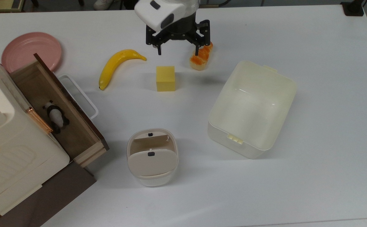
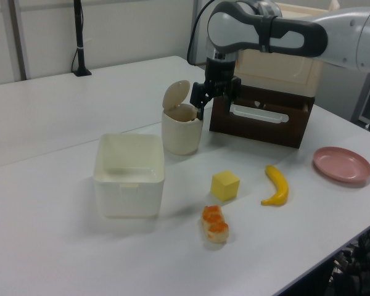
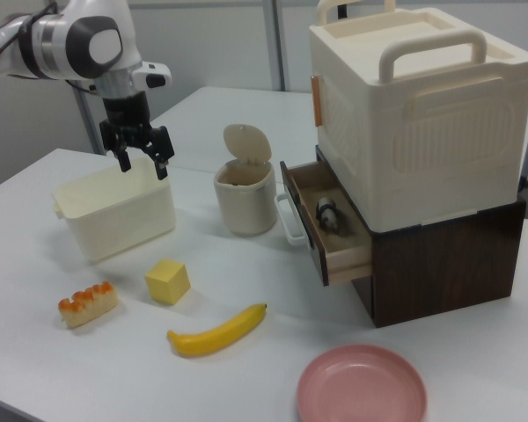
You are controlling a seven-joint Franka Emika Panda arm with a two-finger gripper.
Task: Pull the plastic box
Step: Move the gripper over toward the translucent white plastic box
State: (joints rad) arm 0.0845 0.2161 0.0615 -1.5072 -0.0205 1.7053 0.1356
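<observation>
Top view: gripper [image 1: 178, 52] jaws spread, empty, well apart from plastic box [image 1: 252, 108].
</observation>
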